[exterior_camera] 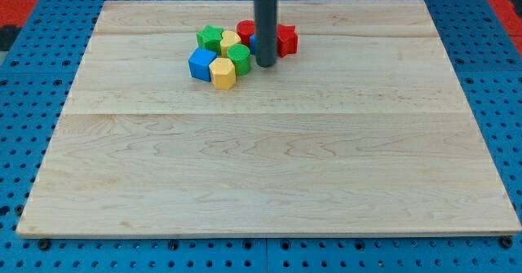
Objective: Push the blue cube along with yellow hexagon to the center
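The blue cube (201, 63) and the yellow hexagon (223, 72) sit side by side, touching, at the lower left of a block cluster in the upper middle of the wooden board (269, 183). My tip (266, 63) stands at the right of the cluster, just right of a green block (240, 59), about 50 pixels right of the yellow hexagon. The rod hides part of a blue block behind it.
The cluster also holds a green star (210, 37), a pale yellow block (230, 41), a red round block (245, 30) and a red star (285, 39). A blue pegboard (33, 102) surrounds the board.
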`<action>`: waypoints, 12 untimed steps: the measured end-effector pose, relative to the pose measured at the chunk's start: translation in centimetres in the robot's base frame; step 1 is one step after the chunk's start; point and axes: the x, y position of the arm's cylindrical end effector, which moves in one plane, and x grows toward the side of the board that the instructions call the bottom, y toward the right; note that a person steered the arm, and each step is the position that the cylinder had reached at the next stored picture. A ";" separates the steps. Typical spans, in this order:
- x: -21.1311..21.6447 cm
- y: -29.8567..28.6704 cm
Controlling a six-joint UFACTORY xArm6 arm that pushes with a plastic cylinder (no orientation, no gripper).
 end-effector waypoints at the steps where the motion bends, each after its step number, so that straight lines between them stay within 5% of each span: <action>1: 7.3 0.4; 3: 9.7 -19.3; 6: 7.8 -28.6; 12: 4.9 -32.7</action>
